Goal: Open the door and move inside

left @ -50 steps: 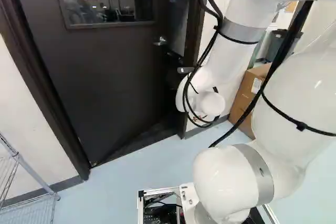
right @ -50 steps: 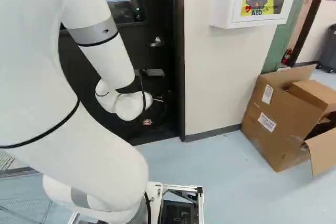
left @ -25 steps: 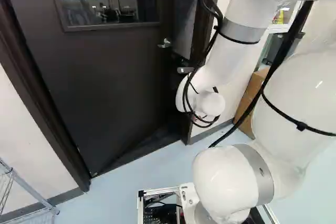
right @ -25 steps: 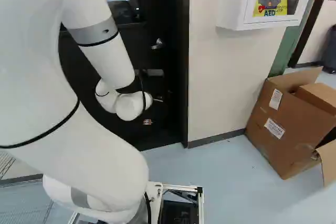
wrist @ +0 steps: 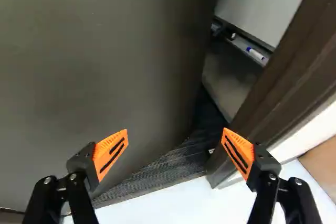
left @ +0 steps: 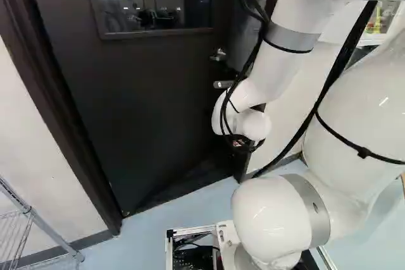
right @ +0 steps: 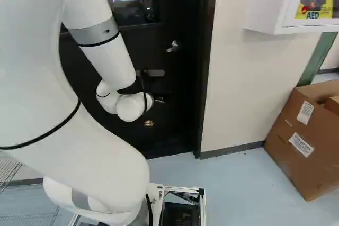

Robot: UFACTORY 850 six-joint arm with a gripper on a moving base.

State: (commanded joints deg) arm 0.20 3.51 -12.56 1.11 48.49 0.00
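Note:
The gripper (right: 160, 99) is a dark shape beyond the white wrist in the right base view, its fingers hidden there. In the wrist view the gripper (wrist: 175, 142) stands open, nothing between its orange pads. Ahead of it is the dark door (wrist: 94, 66), standing ajar, with a gap between its free edge and the frame (wrist: 286, 82). One finger is over the door side, the other by the frame's foot. The lever handle (left: 218, 55) shows above the wrist in the left base view. Whether the gripper touches the door, I cannot tell.
Through the gap shows a whiteboard tray (wrist: 241, 43) with a marker. Right of the doorway are a wall cabinet (right: 270, 3) and a cardboard box (right: 304, 141) on the floor. A wire rack (left: 41, 222) stands left of the door. Pale floor (right: 233, 183) lies before the doorway.
The base has moved, apparently turning left: doorway, box, cabinet and rack have shifted right in the base views. The arm keeps its pose against its lowest joint. Whether the door swung is unclear.

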